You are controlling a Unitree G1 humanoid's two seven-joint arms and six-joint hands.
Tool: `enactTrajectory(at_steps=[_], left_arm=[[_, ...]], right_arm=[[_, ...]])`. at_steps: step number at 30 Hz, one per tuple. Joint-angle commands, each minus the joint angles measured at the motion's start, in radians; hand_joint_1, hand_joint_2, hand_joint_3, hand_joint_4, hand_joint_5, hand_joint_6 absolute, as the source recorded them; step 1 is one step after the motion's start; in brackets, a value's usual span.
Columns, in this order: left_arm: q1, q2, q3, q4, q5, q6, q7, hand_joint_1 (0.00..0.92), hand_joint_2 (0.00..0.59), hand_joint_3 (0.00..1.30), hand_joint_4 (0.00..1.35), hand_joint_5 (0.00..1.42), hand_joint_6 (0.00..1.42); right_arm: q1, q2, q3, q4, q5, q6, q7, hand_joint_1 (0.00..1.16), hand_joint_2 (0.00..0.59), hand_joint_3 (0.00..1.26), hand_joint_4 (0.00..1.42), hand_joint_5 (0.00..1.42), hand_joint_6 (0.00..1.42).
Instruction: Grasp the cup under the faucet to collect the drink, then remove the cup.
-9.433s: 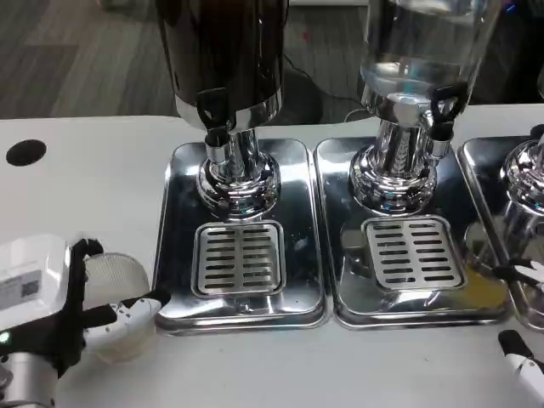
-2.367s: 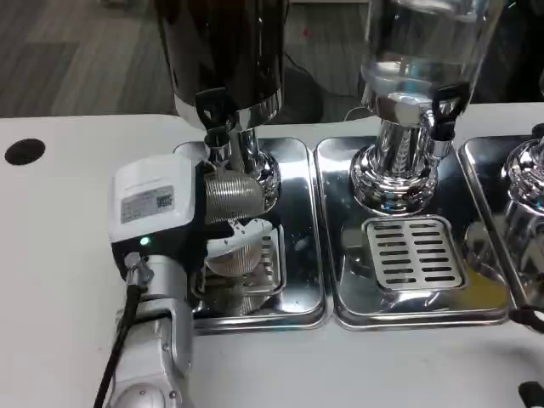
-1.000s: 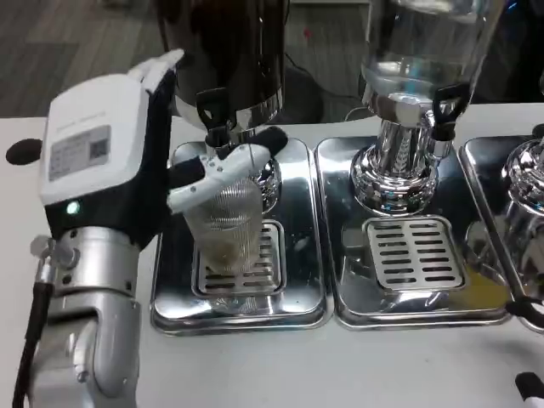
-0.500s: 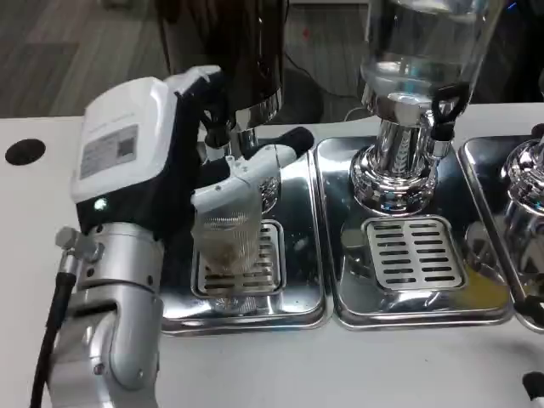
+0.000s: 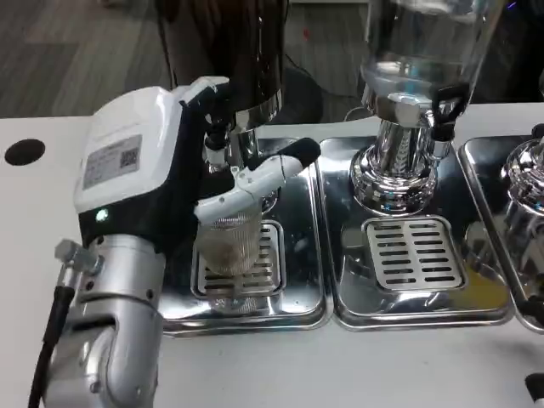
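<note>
White tabletop w/ steel drip trays under the dispensers. My left hand is up over the left tray, fingers wrapped round the clear ribbed cup. Cup is held upright above the slotted grate, right below the dark dispenser's faucet, just right of the hand's back. A little drink in cup bottom. Right hand: only a dark tip at bottom-right corner, can't tell its state.

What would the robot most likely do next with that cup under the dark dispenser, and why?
Probably set it down on the grate and let go. The left hand holds the ribbed clear cup over the drip grate, about under the faucet of the dark dispenser. No stream is visible, and whether the cup holds any drink is hard to tell.
</note>
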Motion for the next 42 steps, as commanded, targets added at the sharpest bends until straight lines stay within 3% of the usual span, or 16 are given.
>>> enactTrajectory(at_steps=[1, 16, 23, 30, 36, 42], left_arm=[[0.044, -0.001, -0.024, -0.009, -0.005, -0.022, -0.025, 0.036, 0.029, 0.34, 0.3, 0.8, 0.93], [0.065, -0.01, -0.036, -0.002, 0.0, -0.039, -0.023, 0.036, 0.03, 0.34, 0.3, 0.8, 0.92], [0.066, -0.011, -0.035, 0.004, -0.005, -0.043, -0.02, 0.036, 0.03, 0.34, 0.29, 0.8, 0.92], [0.07, -0.01, -0.033, 0.007, -0.01, -0.047, -0.016, 0.042, 0.029, 0.34, 0.29, 0.8, 0.91], [0.074, -0.007, -0.032, 0.005, -0.011, -0.05, -0.016, 0.047, 0.029, 0.34, 0.29, 0.8, 0.91], [0.075, -0.009, -0.033, 0.004, -0.014, -0.051, -0.016, 0.048, 0.029, 0.34, 0.29, 0.8, 0.91]], right_arm=[[0.008, 0.001, -0.006, -0.002, 0.014, -0.024, 0.009, 0.57, 0.361, 0.22, 0.12, 0.14, 0.12], [0.012, -0.006, -0.02, -0.032, 0.002, -0.031, 0.001, 0.56, 0.357, 0.22, 0.12, 0.14, 0.1], [0.009, -0.011, -0.08, -0.106, -0.085, -0.038, -0.02, 0.56, 0.357, 0.24, 0.13, 0.14, 0.05], [0.01, 0.004, -0.177, -0.237, -0.299, -0.068, -0.084, 0.57, 0.37, 0.25, 0.13, 0.12, 0.0], [0.013, 0.006, -0.184, -0.265, -0.348, -0.06, -0.118, 0.57, 0.37, 0.25, 0.13, 0.12, 0.0], [0.021, 0.001, -0.176, -0.27, -0.338, -0.053, -0.127, 0.57, 0.37, 0.25, 0.13, 0.12, 0.0]])
